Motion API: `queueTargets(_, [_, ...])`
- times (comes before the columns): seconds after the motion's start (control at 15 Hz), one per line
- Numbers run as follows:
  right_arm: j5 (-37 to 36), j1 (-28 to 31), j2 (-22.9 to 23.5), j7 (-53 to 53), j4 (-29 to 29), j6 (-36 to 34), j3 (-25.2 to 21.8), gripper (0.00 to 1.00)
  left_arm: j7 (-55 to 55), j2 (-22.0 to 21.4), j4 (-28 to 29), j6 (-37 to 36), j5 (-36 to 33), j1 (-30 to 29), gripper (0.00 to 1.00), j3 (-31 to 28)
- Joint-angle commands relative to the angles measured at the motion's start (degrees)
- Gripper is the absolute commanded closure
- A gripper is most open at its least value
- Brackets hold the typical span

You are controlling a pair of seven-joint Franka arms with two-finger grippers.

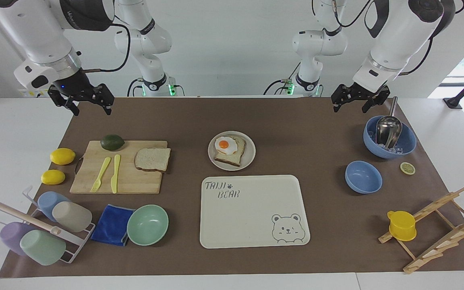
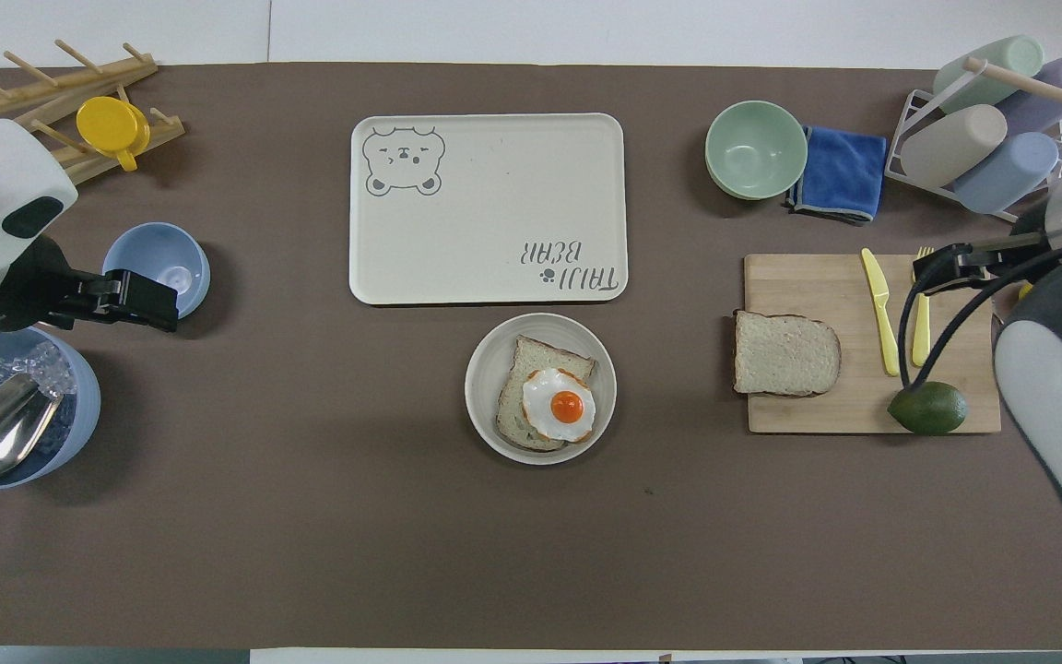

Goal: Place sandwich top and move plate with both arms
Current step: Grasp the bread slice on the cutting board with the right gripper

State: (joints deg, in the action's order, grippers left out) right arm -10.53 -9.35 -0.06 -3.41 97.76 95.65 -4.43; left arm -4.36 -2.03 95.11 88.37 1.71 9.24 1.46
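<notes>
You've got both grippers up in the air over opposite ends of the table, holding nothing. Right gripper [image 1: 89, 105] hangs with jaws apart over the cutting board [image 1: 127, 177]. Left gripper [image 1: 355, 102] hangs jaws apart too, high up near the small empty blue bowl; that arm waits.

Landmark is the plate [image 1: 249, 158]. It sits mid-table on the brown mat, carrying a bread slice topped with a fried egg [image 1: 224, 145].

The sandwich top [image 1: 152, 158] lies flat on the cutting board, level with the plate, toward the right arm's end of the table. It rests on the board's end closest to the plate, its crust overhanging that edge slightly. Nothing touches it.

The bear tray [image 1: 252, 225] lies just beside the plate, farther from the robots. The mint bowl [image 1: 147, 224] sits farther than the plate as well, toward the right arm's end.
</notes>
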Motion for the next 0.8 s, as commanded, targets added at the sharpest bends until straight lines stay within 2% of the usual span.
queueTargets(0.0, [-4.74, -3.90, 3.63, -6.67, 2.17, 3.04, 0.21, 0.00, -0.21, 0.01, 0.08, 0.66, -0.04, -0.71, 0.00, 0.47])
queueTargets(0.13, [-9.57, -9.43, 9.08, -14.57, 2.35, 5.50, 0.21, 0.00, -0.21, 0.01, 0.08, 0.66, -0.04, -0.71, 0.00, 0.47])
queueTargets(0.2, [-10.21, -9.98, 10.68, -16.79, 2.87, 7.69, 0.30, 0.00, -0.21, 0.01, 0.08, 0.66, 0.05, -0.71, 0.00, 0.47])
queueTargets(0.4, [-10.74, -10.42, 11.48, -18.56, 9.71, 15.52, 0.21, 0.00, -0.21, 0.01, 0.08, 0.66, -0.04, -0.71, 0.00, 0.47])
queueTargets(0.53, [-10.74, -13.49, 12.71, -25.13, 11.92, 15.97, 0.30, 0.00, -0.21, 0.01, 0.08, 0.66, -0.04, -0.71, 0.00, 0.47])
queueTargets(0.73, [-10.74, -16.83, 16.04, -29.97, 12.19, 16.50, 0.30, 0.00, -0.21, 0.09, 0.08, 0.75, -0.04, -0.71, 0.00, 0.47])
